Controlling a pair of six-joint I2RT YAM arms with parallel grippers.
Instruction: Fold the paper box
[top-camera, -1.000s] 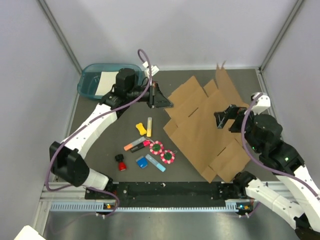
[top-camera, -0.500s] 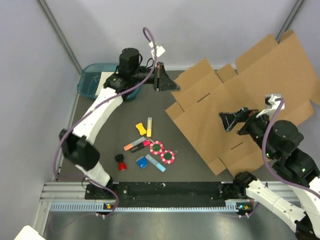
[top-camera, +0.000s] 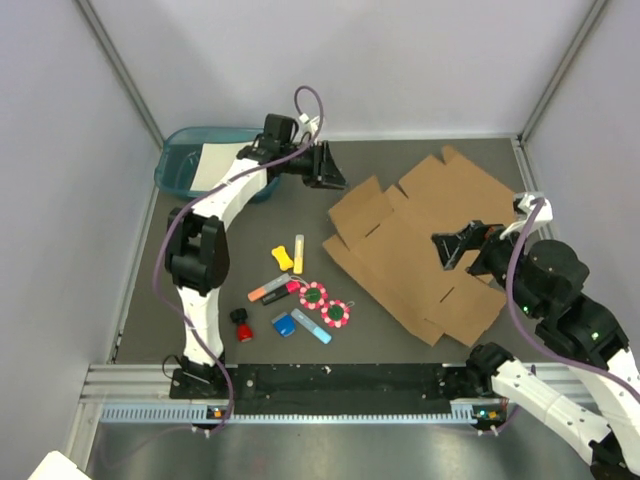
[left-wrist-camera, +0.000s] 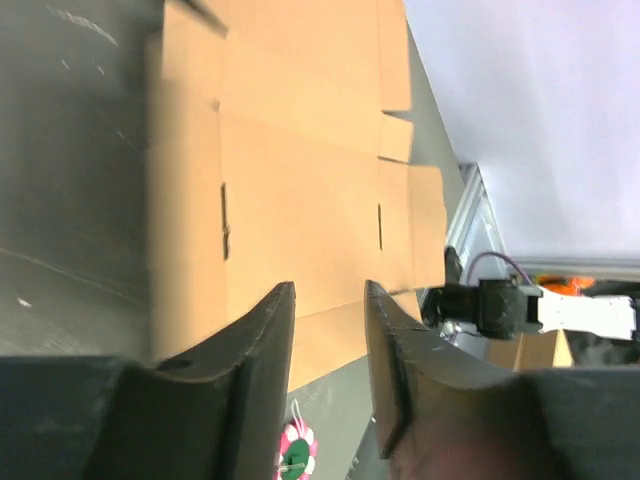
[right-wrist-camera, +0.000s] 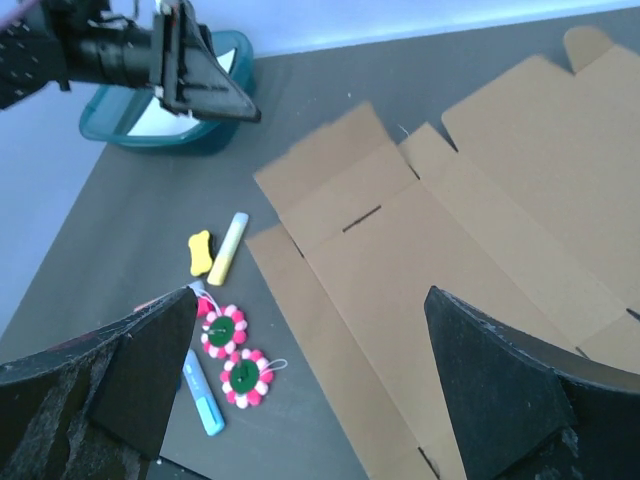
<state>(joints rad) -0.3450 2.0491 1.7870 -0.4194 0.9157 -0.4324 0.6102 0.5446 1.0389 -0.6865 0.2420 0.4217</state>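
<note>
The paper box (top-camera: 420, 245) is a flat brown cardboard sheet with flaps and slots, lying unfolded on the dark table right of centre. It also fills the left wrist view (left-wrist-camera: 300, 180) and the right wrist view (right-wrist-camera: 450, 240). My left gripper (top-camera: 338, 183) hovers at the back, just left of the sheet's far-left flap, apart from it. Its jaws (left-wrist-camera: 328, 292) stand a little apart with nothing between them. Over the sheet's right half my right gripper (top-camera: 440, 250) hangs wide open (right-wrist-camera: 310, 295) and empty.
A teal tray (top-camera: 180, 165) with a white paper sheet (top-camera: 215, 165) stands at the back left. Left of the cardboard lie a yellow eraser (top-camera: 281, 258), a yellow highlighter (top-camera: 299, 253), an orange marker (top-camera: 268, 292), two pom-pom flowers (top-camera: 324, 305), blue pieces (top-camera: 300, 325) and a red-black piece (top-camera: 242, 327).
Half a second ago the cardboard was lifted and swung up to the right with the left gripper shut on its edge. Now its left flaps are still dropping back, and the left gripper has opened and let go.
</note>
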